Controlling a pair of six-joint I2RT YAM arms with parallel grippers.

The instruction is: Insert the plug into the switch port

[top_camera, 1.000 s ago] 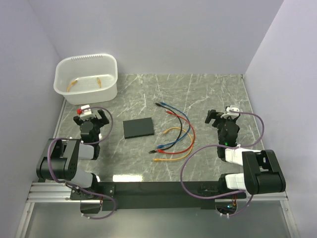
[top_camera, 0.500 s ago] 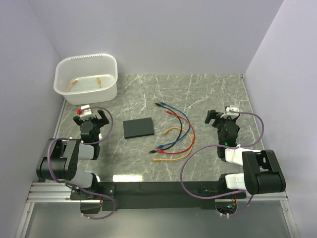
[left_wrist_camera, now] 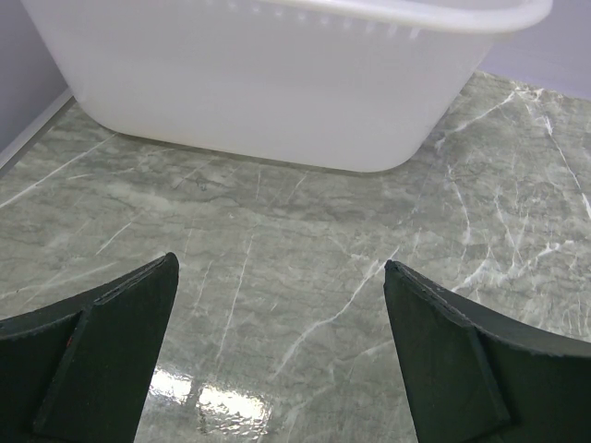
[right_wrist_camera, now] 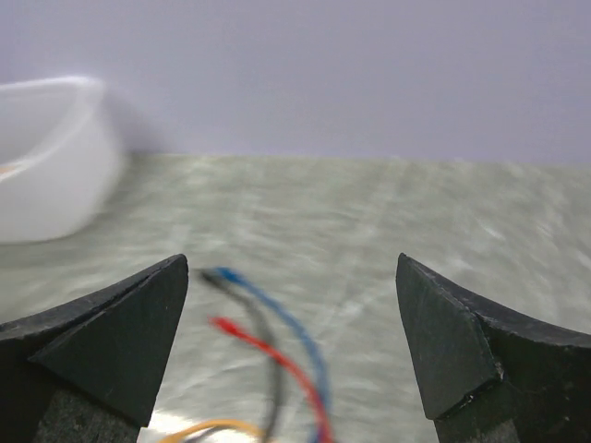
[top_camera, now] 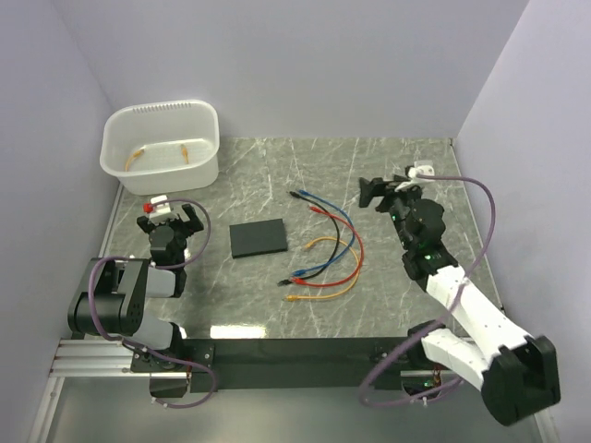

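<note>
The switch (top_camera: pixel 259 239), a flat matte-black box, lies on the marble table left of centre. To its right sprawl blue, red, orange and black cables (top_camera: pixel 330 249), with plug ends towards the back (top_camera: pixel 296 195) and front (top_camera: pixel 289 297). My right gripper (top_camera: pixel 377 194) hangs open above the table, right of the back plug ends. In the right wrist view it (right_wrist_camera: pixel 292 263) is empty, and the blurred blue plug (right_wrist_camera: pixel 226 275) and red plug (right_wrist_camera: pixel 222 324) lie ahead, lower left. My left gripper (top_camera: pixel 172 214) rests open and empty at the left, well away from the switch.
A white plastic tub (top_camera: pixel 162 146) stands at the back left corner, with small orange pieces inside. It fills the top of the left wrist view (left_wrist_camera: pixel 277 83), just ahead of the left gripper (left_wrist_camera: pixel 281 263). Walls close the table on three sides.
My right arm has reached forward and to the left, bringing its open gripper nearer the cables. The left arm, the switch and the cables have not moved.
</note>
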